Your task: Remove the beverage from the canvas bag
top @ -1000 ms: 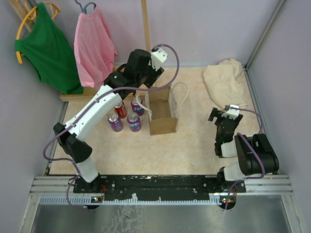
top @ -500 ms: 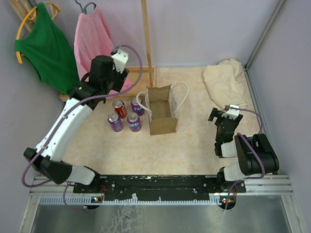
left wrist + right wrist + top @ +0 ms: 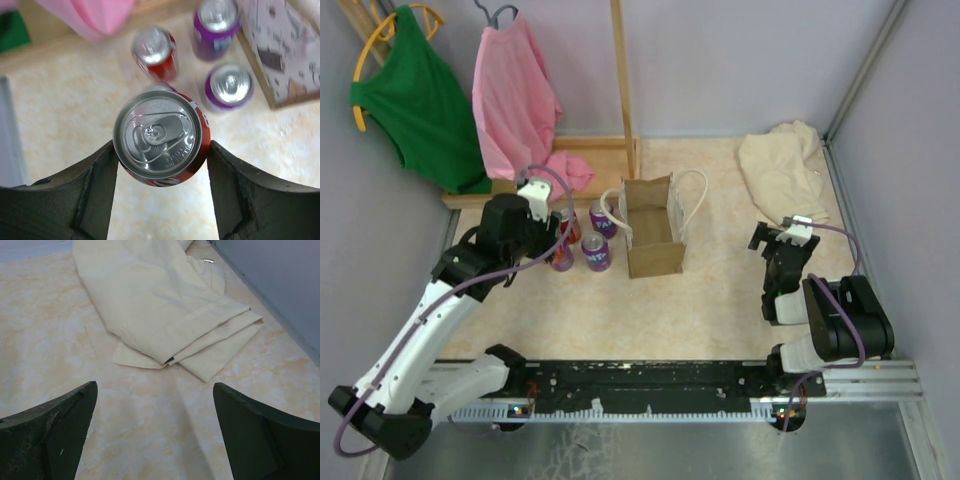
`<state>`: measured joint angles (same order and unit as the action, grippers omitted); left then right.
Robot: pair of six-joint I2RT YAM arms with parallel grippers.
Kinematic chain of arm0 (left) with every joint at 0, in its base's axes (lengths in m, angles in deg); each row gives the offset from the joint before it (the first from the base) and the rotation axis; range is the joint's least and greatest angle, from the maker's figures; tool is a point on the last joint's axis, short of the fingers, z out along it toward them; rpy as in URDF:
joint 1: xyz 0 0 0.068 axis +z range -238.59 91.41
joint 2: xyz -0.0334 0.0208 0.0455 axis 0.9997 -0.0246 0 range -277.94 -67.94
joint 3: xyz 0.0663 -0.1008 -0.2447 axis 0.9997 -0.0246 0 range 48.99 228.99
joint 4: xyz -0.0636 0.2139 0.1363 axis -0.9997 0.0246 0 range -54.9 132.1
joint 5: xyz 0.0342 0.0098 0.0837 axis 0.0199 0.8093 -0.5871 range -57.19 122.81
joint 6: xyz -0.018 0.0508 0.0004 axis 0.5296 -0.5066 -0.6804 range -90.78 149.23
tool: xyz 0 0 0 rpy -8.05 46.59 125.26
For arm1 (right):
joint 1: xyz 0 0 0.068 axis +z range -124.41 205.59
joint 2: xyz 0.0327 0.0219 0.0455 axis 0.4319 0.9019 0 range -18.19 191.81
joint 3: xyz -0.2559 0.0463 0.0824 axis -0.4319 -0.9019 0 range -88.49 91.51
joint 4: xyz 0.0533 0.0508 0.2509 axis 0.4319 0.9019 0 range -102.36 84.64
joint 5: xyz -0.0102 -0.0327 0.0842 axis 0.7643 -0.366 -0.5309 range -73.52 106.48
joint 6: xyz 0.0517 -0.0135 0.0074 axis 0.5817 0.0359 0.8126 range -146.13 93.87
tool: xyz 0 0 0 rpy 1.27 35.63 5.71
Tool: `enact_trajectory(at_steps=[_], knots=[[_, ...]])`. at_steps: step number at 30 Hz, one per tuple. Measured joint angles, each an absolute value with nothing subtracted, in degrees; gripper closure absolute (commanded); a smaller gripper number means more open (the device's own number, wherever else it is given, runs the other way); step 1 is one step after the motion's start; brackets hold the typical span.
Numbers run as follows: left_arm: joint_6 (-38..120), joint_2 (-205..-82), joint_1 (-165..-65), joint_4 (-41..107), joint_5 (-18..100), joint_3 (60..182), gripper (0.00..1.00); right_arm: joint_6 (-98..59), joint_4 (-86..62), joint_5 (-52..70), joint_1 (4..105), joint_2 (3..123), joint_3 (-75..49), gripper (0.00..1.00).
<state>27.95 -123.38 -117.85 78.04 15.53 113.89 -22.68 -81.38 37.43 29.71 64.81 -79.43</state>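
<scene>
The tan canvas bag (image 3: 652,226) with white rope handles stands open at mid table; its printed side also shows in the left wrist view (image 3: 280,50). My left gripper (image 3: 161,148) is shut on a red beverage can (image 3: 160,135), held upright above the table just left of the bag. In the top view the left gripper (image 3: 525,240) hangs over the cans standing beside the bag. My right gripper (image 3: 155,390) is open and empty, low over the table at the right (image 3: 782,242).
A red can (image 3: 155,50) and three purple cans (image 3: 216,22) (image 3: 230,85) stand below the held can. A cream cloth heap (image 3: 782,172) lies at the back right. A green shirt (image 3: 415,95) and a pink shirt (image 3: 515,95) hang on a wooden rack (image 3: 620,70).
My left arm has swung from above the bag leftward and nearer, carrying the red can, and now hangs over the cans. The right arm has not moved.
</scene>
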Motion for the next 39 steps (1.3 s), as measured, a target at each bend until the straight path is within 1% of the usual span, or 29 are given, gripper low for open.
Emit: enact_trajectory(at_steps=[5, 9, 21, 31, 39], knots=[[33.1, -118.5, -117.9, 79.0, 21.0, 104.1, 1.00, -22.7, -81.4, 37.4, 29.7, 64.8, -79.4, 0.01], [35.6, -116.6, -117.9, 78.1, 23.7, 99.6, 1.00, -22.7, -81.4, 37.4, 29.7, 64.8, -79.4, 0.01], [39.1, -117.5, -119.5, 62.3, 23.2, 86.7, 1.00, -22.7, -81.4, 37.4, 29.7, 64.8, -79.4, 0.01], [39.9, -121.5, -125.3, 55.5, 16.5, 84.3, 1.00, -22.7, -81.4, 37.4, 29.7, 64.8, -79.4, 0.01], [40.4, -121.7, -126.9, 54.9, 13.0, 83.4, 0.99, -22.7, -81.4, 37.4, 29.7, 64.8, -79.4, 0.01]])
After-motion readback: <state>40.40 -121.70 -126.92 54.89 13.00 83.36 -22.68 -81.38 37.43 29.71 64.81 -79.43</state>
